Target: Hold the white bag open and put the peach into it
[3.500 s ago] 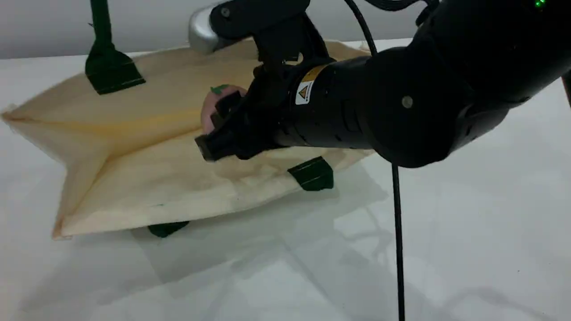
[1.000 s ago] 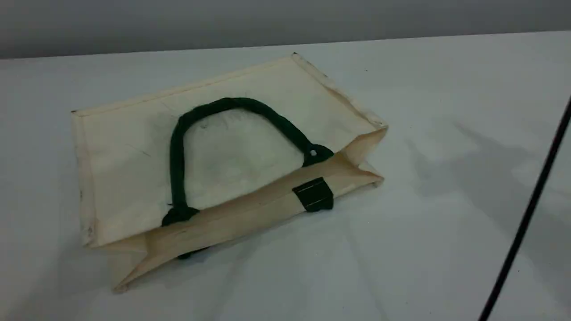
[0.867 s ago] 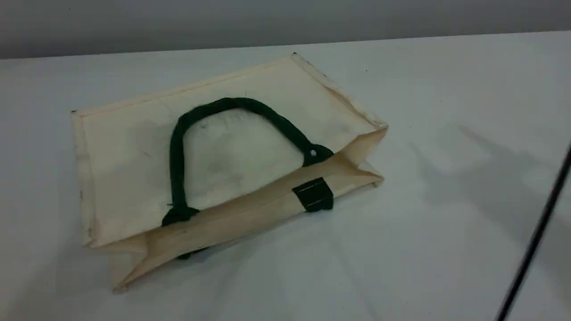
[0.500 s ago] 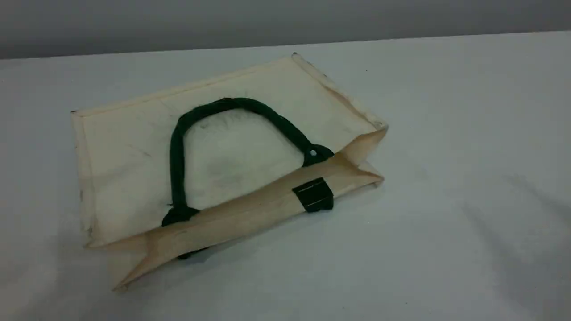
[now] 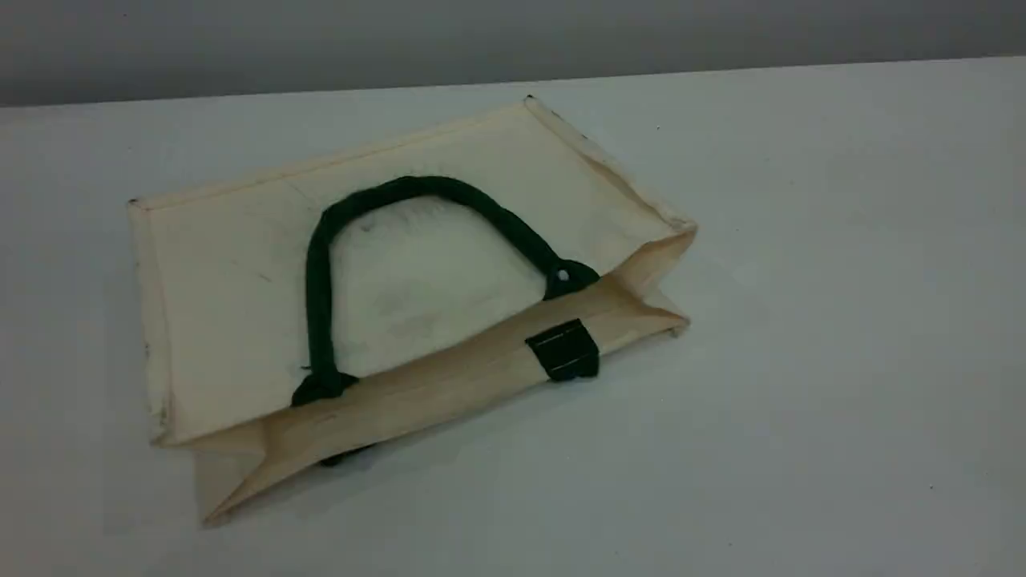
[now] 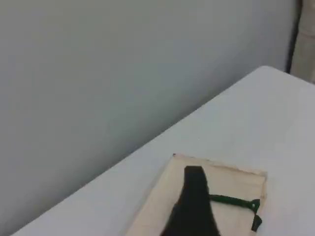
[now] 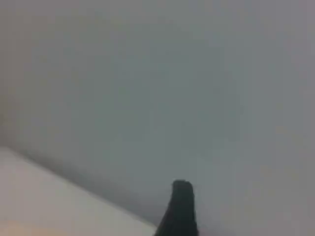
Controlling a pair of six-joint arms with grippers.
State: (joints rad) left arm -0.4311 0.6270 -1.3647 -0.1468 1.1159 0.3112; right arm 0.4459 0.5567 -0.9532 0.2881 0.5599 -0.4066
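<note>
The white bag [image 5: 240, 320] lies flat on the table, its mouth towards the camera and nearly closed. A dark green rope handle [image 5: 319, 272] rests in an arc on its top face, and a green tab [image 5: 563, 350] shows on the front rim. The peach is hidden. Neither arm shows in the scene view. In the left wrist view one black fingertip [image 6: 194, 196] hangs high above the bag [image 6: 236, 179], with nothing on it. The right wrist view shows one black fingertip [image 7: 182, 206] against the grey wall, also bare.
The white table [image 5: 801, 361] spreads out to the right of and in front of the bag. A grey wall [image 5: 513, 32] runs behind the table's far edge. A strip of table [image 7: 49, 196] shows low in the right wrist view.
The right arm that reached into the bag with the peach has left the view, and the lifted handle has dropped onto the bag. The black cable has slid out on the right.
</note>
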